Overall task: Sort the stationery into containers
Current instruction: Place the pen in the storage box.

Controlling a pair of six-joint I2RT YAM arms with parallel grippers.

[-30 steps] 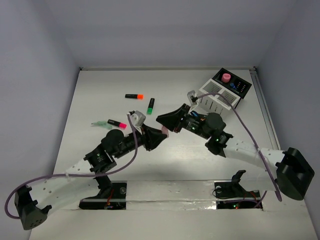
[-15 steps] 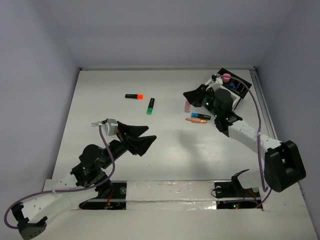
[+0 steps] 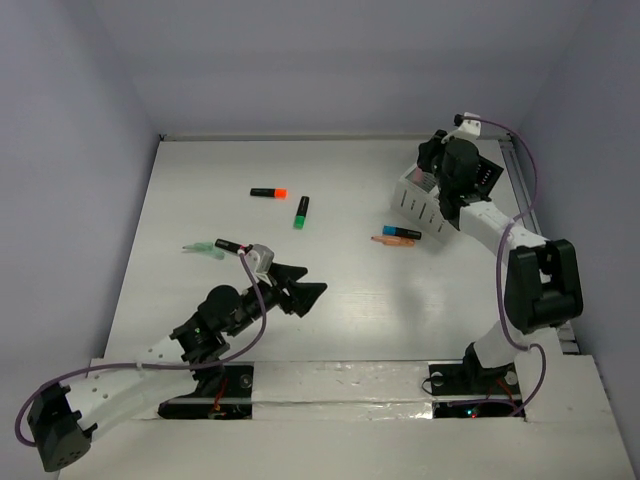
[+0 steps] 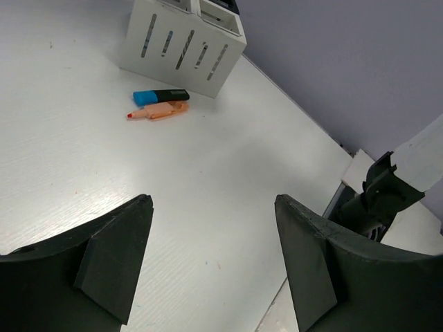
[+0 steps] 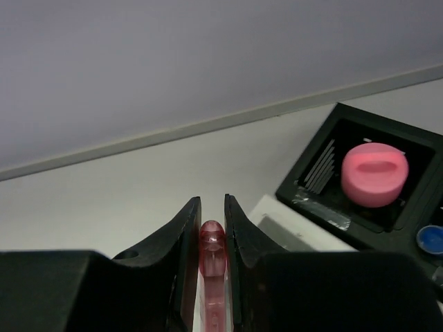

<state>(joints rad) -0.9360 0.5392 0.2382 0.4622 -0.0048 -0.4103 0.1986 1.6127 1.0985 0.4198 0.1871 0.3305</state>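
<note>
My right gripper [image 5: 212,207] is shut on a translucent pink pen [image 5: 212,238] that stands upright between its jaws. From above, that gripper [image 3: 432,165] hangs over the white slatted container [image 3: 415,202], which joins the black container [image 3: 487,176]. My left gripper [image 3: 300,295] is open and holds nothing, well above the near middle of the table. A blue-capped highlighter [image 4: 160,96] and an orange pen [image 4: 158,111] lie in front of the white container [image 4: 183,41].
An orange-capped highlighter [image 3: 268,192], a green-capped one [image 3: 301,211], a pink-capped one [image 3: 230,244] and a pastel green piece [image 3: 200,247] lie on the left half of the table. The black container [image 5: 325,173] holds a pink round piece [image 5: 374,174] and a blue one [image 5: 430,238].
The two grippers were close together at mid-table. The left one has opened and stayed near the middle. The right one has swung away to the containers.
</note>
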